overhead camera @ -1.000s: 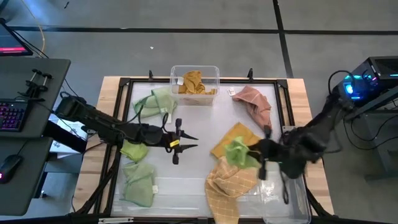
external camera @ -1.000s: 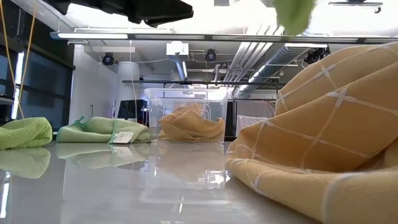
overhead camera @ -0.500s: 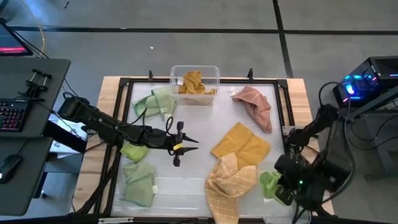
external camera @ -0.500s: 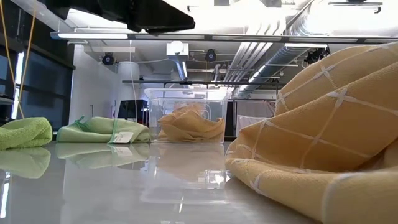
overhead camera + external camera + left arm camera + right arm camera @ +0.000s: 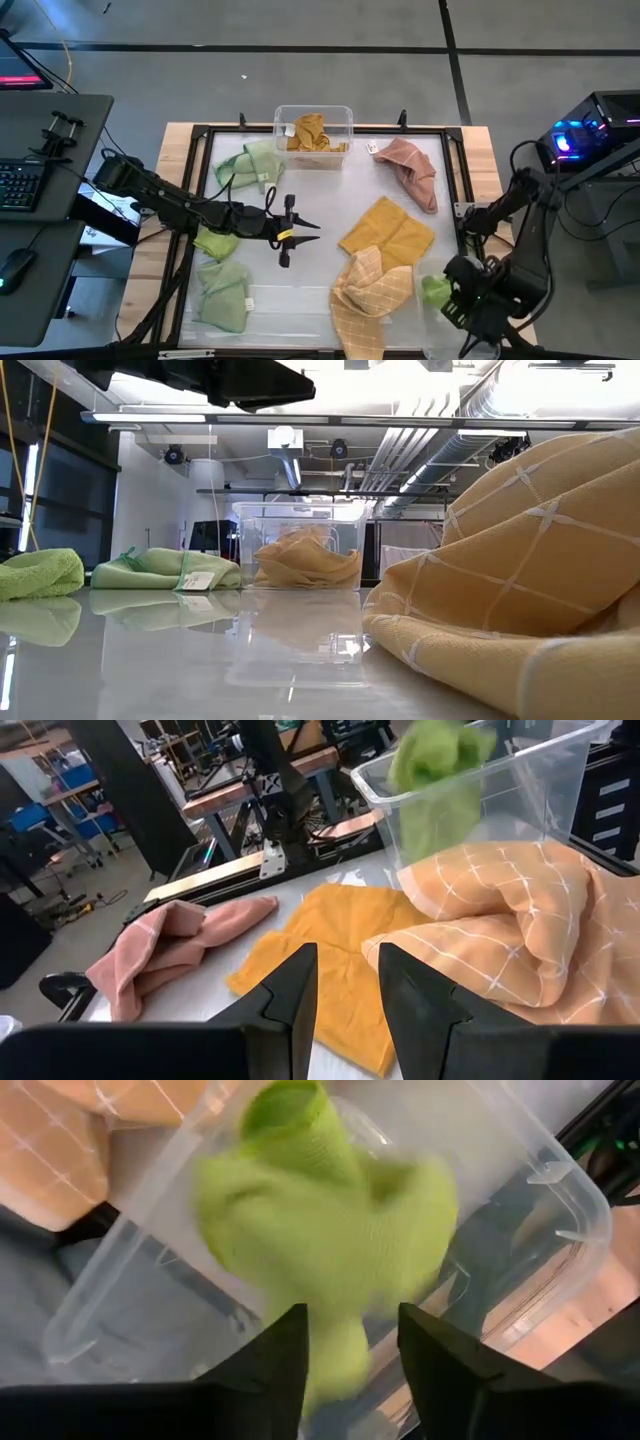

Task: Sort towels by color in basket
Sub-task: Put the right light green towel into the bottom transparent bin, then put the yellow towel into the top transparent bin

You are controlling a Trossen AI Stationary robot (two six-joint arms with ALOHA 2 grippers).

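The white-topped bench [image 5: 310, 265] carries a clear plastic bin [image 5: 520, 1220] at its near right corner. Over that bin hangs the right claw [image 5: 350, 1350], fingers apart, and the light green cloth towel [image 5: 320, 1230] is loose just past them above the bin's opening. Beside the bin lies a checked mustard towel [image 5: 372, 295]. Left of it, above the bench's middle, hovers the left claw [image 5: 340, 985], slightly parted, holding nothing.
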